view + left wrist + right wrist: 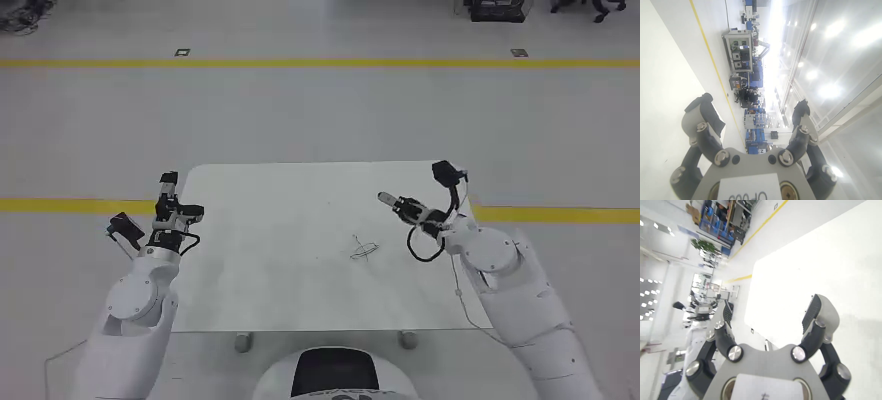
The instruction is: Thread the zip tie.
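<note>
A thin dark zip tie (364, 248), curled into a small loop, lies on the white table (280, 270) right of its middle. My left gripper (180, 197) stands open at the table's left edge, pointing away from me, well apart from the tie. In the left wrist view its fingers (704, 111) are spread with nothing between them. My right gripper (387, 200) hovers open above the table's right part, pointing left, a short way beyond and right of the tie. Its ribbed pads (812, 311) hold nothing.
The table's left edge (750, 294) runs ahead of the right gripper, with the other arm (700, 313) beyond it. A yellow floor line (320, 63) crosses the floor far behind. Bare tabletop surrounds the tie.
</note>
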